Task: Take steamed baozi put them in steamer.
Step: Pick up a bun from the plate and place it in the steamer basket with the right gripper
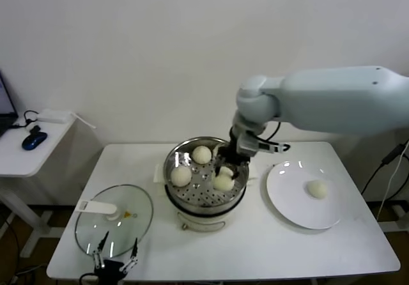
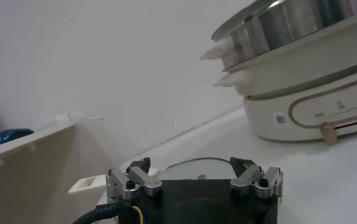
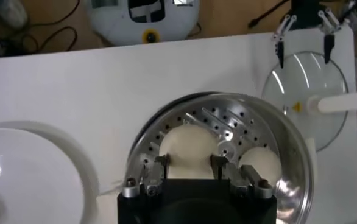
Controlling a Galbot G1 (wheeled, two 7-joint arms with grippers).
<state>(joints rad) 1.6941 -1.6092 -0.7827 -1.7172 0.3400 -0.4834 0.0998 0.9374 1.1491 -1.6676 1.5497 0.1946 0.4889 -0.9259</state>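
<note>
The steamer (image 1: 206, 202) stands mid-table, a shiny pot with a perforated tray on a white base. My right gripper (image 1: 230, 165) reaches down into it. In the right wrist view, my right gripper (image 3: 187, 163) has its fingers closed against both sides of a baozi (image 3: 187, 146) low over the tray. That baozi shows in the head view (image 1: 223, 182). Two more baozi (image 1: 202, 154) (image 1: 181, 176) lie in the steamer, and one (image 3: 261, 164) shows beside the held one. Another baozi (image 1: 317, 188) lies on the white plate (image 1: 287, 199). My left gripper (image 1: 115, 261) is open and empty at the table's front edge.
The glass lid (image 1: 118, 224) with a white handle lies flat at the front left, just beyond my left gripper (image 2: 194, 173). The steamer's white base (image 2: 312, 109) shows in the left wrist view. A small side table (image 1: 25, 157) with a blue mouse stands off to the left.
</note>
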